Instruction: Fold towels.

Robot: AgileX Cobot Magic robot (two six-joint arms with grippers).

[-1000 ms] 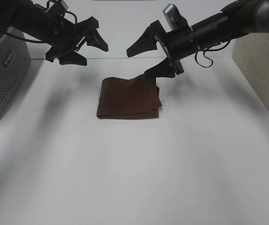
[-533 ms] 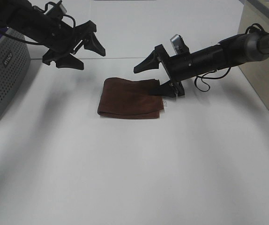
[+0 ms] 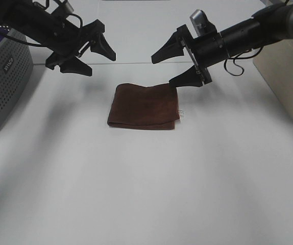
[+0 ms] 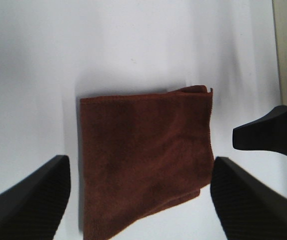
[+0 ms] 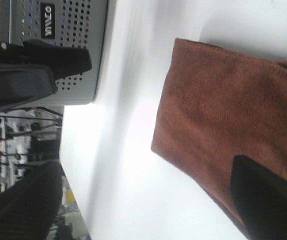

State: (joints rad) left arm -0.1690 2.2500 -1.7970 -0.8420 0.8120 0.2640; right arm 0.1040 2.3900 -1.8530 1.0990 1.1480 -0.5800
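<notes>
The towel (image 3: pixel 144 105) is a dark reddish-brown cloth, folded into a rectangle, lying flat on the white table (image 3: pixel 146 184) at its middle back. A small white tag (image 3: pixel 180 113) sticks out at its right edge. It also shows in the left wrist view (image 4: pixel 143 155) and in the right wrist view (image 5: pixel 223 135). My left gripper (image 3: pixel 89 57) is open and empty, held above the table to the towel's back left. My right gripper (image 3: pixel 174 66) is open and empty, held just above the towel's back right corner.
A grey perforated box (image 3: pixel 3 76) stands at the left edge; it also shows in the right wrist view (image 5: pixel 53 45). A beige block (image 3: pixel 284 76) stands at the right edge.
My right gripper dipped down to the towel's right edge half a second ago and has now risen off it, open. The towel shifted slightly to the right. My left gripper has barely moved.
</notes>
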